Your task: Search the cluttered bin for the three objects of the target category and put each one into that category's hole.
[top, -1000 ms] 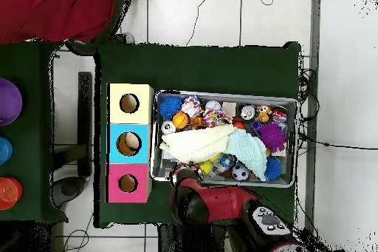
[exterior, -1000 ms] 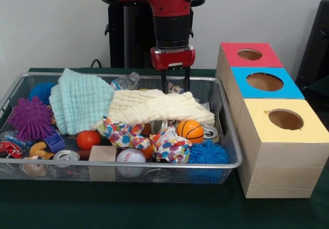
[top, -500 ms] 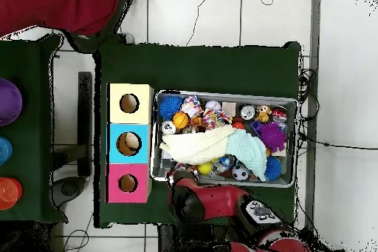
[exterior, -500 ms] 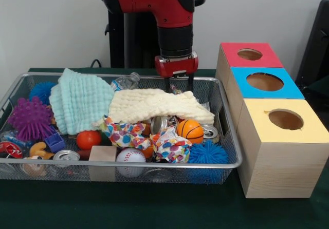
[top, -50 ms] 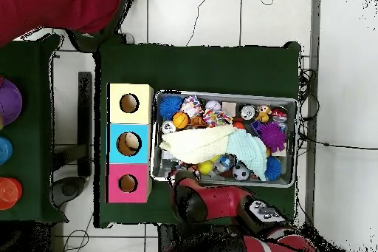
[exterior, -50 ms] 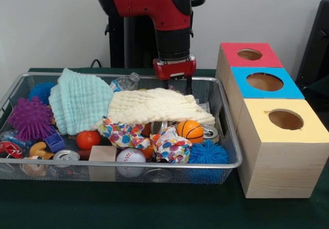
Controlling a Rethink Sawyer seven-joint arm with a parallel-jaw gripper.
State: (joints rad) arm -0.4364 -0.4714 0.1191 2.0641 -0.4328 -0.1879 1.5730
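Clutter fills a wire mesh bin (exterior, -50 ms: pixel 226 136) that is seen in the front view on a green-covered bench (exterior, -50 ms: pixel 154 208). Over the bin's far right part the end effector (exterior, -50 ms: pixel 175 87) is held, its dark fingers pointing down behind the far edge of a cream cloth (exterior, -50 ms: pixel 159 107); they are spread apart, and nothing is seen pinched. A pale green cloth (exterior, -50 ms: pixel 79 100) is draped to the left of the cream one, with a purple spiky ball (exterior, -50 ms: pixel 30 118) further left. Along the near side a small basketball (exterior, -50 ms: pixel 190 130), a baseball (exterior, -50 ms: pixel 130 161), a blue spiky ball (exterior, -50 ms: pixel 207 153), an orange ball (exterior, -50 ms: pixel 88 139), a wooden block (exterior, -50 ms: pixel 102 159) and crumpled patterned paper (exterior, -50 ms: pixel 169 146) are found. Just right of the bin three wooden boxes are lined up, each with a round hole on top: a yellow-topped box (exterior, -50 ms: pixel 280 152) nearest, a blue-topped box (exterior, -50 ms: pixel 264 85) behind it, and a red-topped box (exterior, -50 ms: pixel 249 55) farthest. In the overhead view the bin (top, -50 ms: pixel 223 98) is seen right of the three boxes, the two cloths lying across its middle, and the red arm (top, -50 ms: pixel 214 203) is shown reaching in over the bin's lower left corner.
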